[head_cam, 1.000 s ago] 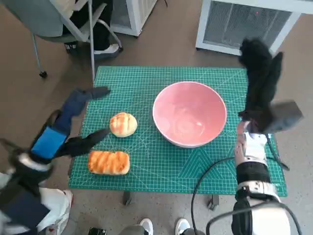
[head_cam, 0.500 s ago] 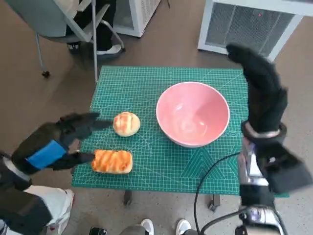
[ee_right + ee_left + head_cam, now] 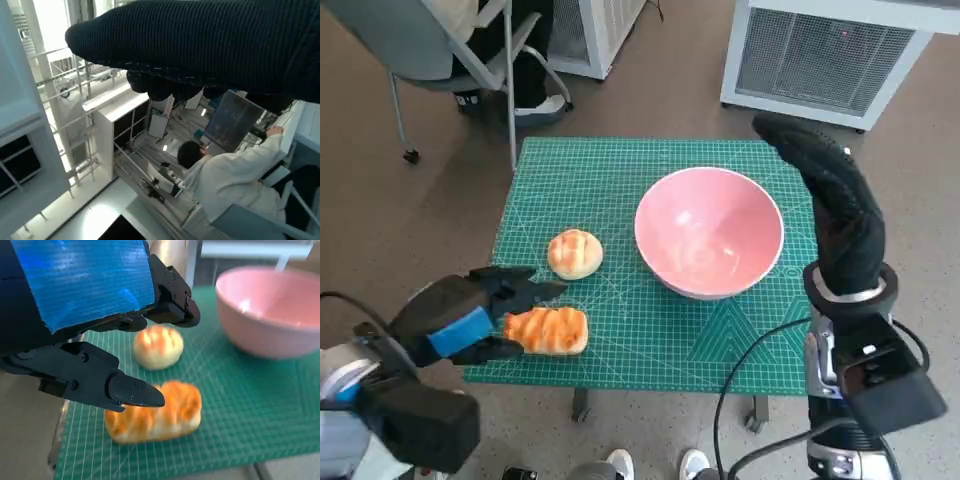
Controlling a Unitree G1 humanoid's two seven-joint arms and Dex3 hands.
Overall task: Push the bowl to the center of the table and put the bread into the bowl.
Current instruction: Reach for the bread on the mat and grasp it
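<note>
The left hand (image 3: pixel 470 320) hovers at the near left edge of one green cutting mat (image 3: pixel 620 180), fingers spread apart and holding nothing. Just beside its fingertips lies one long striped bread (image 3: pixel 546 331); a second, round bread (image 3: pixel 574 253) sits behind it. One pink bowl (image 3: pixel 709 232), empty, stands right of centre. The right hand (image 3: pixel 830 200) is raised past the bowl, fingers extended, holding nothing.

We take this for a lab: a cutting mat (image 3: pixel 620 180) covers the table, and a person (image 3: pixel 225 175) sits at a monitor (image 3: pixel 232 120).
</note>
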